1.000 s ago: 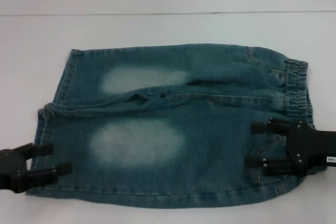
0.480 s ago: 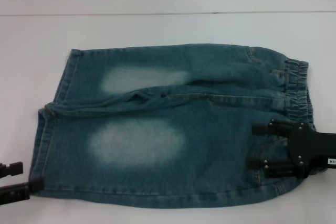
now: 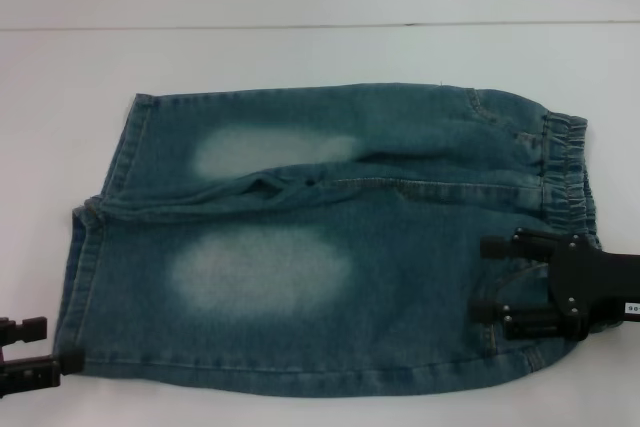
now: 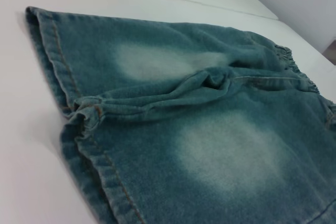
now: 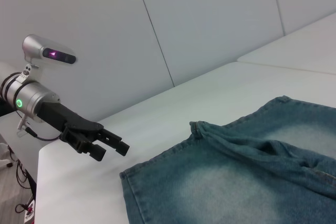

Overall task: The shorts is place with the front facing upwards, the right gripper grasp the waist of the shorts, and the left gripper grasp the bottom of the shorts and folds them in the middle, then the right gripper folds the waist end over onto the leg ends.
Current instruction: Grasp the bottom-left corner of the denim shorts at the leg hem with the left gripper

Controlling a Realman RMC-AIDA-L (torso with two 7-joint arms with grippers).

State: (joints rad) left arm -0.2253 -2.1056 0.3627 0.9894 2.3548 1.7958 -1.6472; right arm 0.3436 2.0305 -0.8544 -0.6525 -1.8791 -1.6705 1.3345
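While the left gripper (image 3: 40, 352) hangs at the table's (image 3: 300, 52) near left edge, its fingers are spread apart with nothing between them, tips just beside the bottom of the shorts (image 3: 75, 277) and clear of the denim as far as the right wrist view shows. Moving right, the shorts (image 3: 330, 237) lie flat, front up, across the middle of the table, pale thigh patches showing. Over at the right, the waist (image 3: 568, 167) sits puckered, and the right gripper (image 3: 490, 277) hovers over the pocket area just beside it, fingers wide open, not pinching any fabric.
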